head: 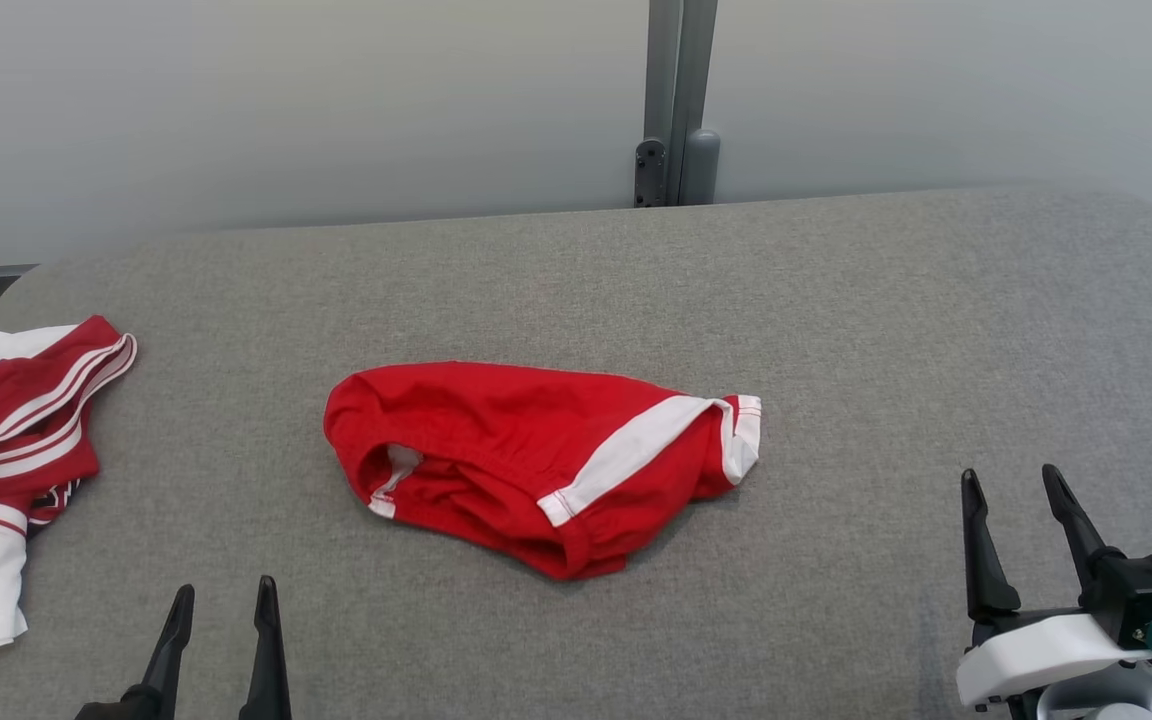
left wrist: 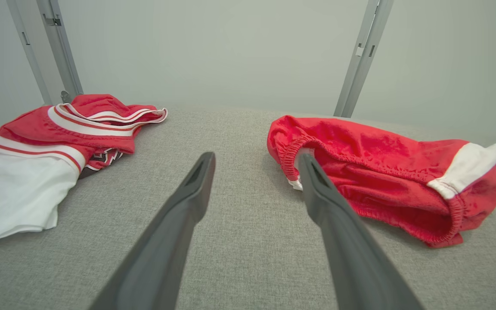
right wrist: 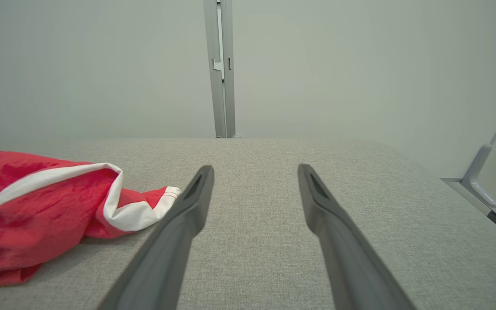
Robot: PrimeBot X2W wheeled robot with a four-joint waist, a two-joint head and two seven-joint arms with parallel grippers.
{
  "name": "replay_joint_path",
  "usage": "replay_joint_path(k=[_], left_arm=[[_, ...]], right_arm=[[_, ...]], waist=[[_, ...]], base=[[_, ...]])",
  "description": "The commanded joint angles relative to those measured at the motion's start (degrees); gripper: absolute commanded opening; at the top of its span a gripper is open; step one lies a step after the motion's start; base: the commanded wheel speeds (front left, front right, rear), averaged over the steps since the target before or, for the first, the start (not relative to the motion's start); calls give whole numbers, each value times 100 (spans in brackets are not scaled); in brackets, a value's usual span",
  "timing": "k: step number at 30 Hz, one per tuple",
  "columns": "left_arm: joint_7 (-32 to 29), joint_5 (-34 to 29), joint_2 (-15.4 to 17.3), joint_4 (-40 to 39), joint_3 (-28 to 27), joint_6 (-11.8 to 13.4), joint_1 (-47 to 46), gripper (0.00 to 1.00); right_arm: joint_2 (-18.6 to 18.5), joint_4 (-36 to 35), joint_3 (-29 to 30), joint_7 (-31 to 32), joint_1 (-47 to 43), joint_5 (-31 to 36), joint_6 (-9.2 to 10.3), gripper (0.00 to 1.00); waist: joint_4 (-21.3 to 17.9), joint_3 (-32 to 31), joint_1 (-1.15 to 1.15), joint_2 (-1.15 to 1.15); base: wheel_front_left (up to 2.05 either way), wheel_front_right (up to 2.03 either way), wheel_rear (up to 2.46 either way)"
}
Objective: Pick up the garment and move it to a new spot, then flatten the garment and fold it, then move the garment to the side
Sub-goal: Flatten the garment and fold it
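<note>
The garment (head: 526, 455) is a pair of red shorts with a white side stripe, lying crumpled in the middle of the grey table (head: 836, 300). In the left wrist view the garment (left wrist: 381, 172) lies to the right, its elastic waistband just beyond my right fingertip. My left gripper (head: 224, 595) stands open near the front edge, left of the shorts and apart from them, nothing between its fingers. At the lower right my right gripper (head: 1011, 478) is open and empty too. The right wrist view has the garment's (right wrist: 37, 211) striped leg end left of the fingers.
A second red and white piece of clothing (head: 6, 440) lies bunched at the table's left edge, partly hanging over it; it also sits at the left of the left wrist view (left wrist: 50, 146). A grey metal post (head: 676, 100) rises behind the table against a pale wall.
</note>
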State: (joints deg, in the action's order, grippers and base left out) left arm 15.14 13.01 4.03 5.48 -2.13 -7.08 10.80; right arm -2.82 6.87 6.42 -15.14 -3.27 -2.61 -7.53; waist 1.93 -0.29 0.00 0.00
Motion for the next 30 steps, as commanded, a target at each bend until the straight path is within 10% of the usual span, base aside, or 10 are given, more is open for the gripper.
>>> replay_joint_path(k=[1,16,30], left_arm=[[0,-63,-30,-22,-23,-29,-107,100],[-767,1400,-67,401,2294,-45,-1068,100],[-998,2560,-103,1747,2511,261,-1904,100]], right_arm=[[-13,16,-20,-2,-37,-20,7,100],[-11,-43,-180,-2,162,-13,7,100],[-11,-54,-157,-2,247,-77,7,100]], waist=[[-21,-4,0,0],[-476,215,0,0],[-947,513,0,0]], base=[[0,0,0],[0,0,0],[0,0,0]])
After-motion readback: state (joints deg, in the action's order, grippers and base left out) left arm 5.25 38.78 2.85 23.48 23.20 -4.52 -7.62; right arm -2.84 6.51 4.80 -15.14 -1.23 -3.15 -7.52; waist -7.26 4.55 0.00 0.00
